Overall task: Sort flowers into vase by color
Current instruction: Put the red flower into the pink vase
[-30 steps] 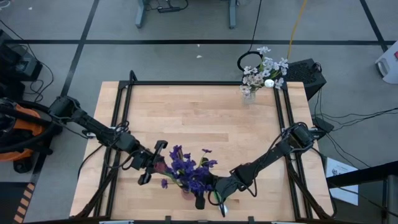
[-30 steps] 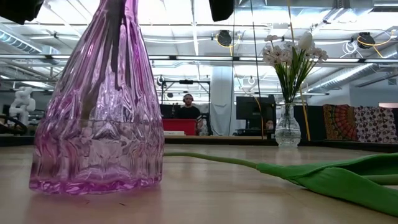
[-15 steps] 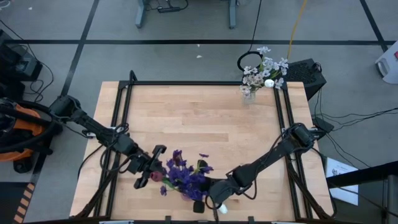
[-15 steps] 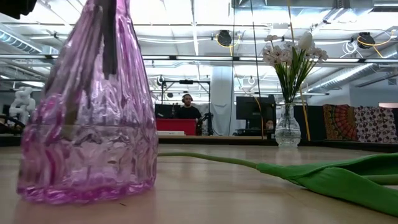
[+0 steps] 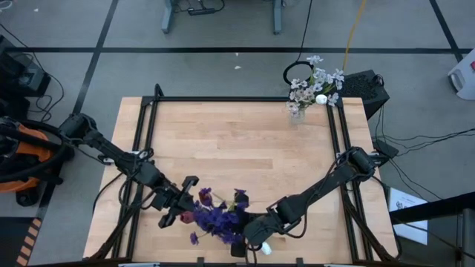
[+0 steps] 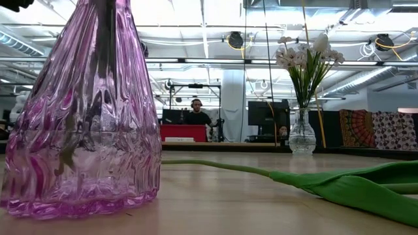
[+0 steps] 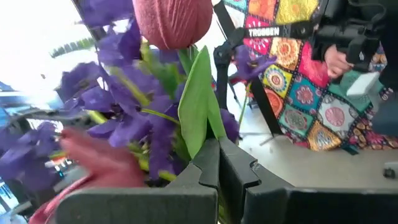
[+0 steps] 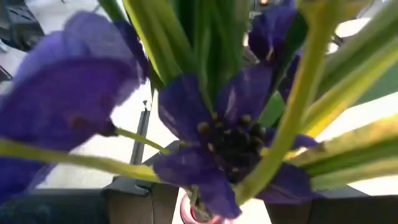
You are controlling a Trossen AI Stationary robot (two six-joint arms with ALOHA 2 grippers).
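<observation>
A ribbed purple glass vase [image 6: 81, 130] stands by its base near the table's near edge, holding purple blossom clusters [image 5: 219, 219] and dark red tulip buds [image 7: 174, 22]. My left gripper [image 5: 180, 202] is at the bunch's left side, shut on a tulip's green leaf. My right gripper [image 5: 242, 236] comes in from the right at the vase's neck, and its fingers stand on either side of the pink rim [image 8: 198, 213]. A white tulip [image 5: 265, 248] lies on the table beside it, and its stem and leaf [image 6: 294, 177] rest flat on the wood. My left gripper [image 7: 217, 165] pinches the long green leaf [image 7: 202, 134] of a red tulip between its two fingers, below the bud. The leaf and bud rise beyond the fingertips among the purple blossoms, and the stem's lower part is hidden. My right gripper [image 8: 205, 208] holds the purple vase at its neck just under the rim, one finger [image 8: 134, 198] on each side, coming level from the table's right. Blossoms and stems hide the pads. The vase stands upright with its base on the table.
A clear glass vase [image 5: 297, 111] with white blossom sprays and a white tulip [image 6: 307, 59] stands at the table's far right corner. Black rails [image 5: 145, 126] run along both table sides. Bare wood [image 5: 245, 141] lies in the middle. A person sits far behind the table.
Both grippers have moved toward the table's left and near edges. The purple vase has slid with them the same way, leaning over midway and standing upright again now. The blossoms have swung and shifted left. The white tulip on the table has stayed put.
</observation>
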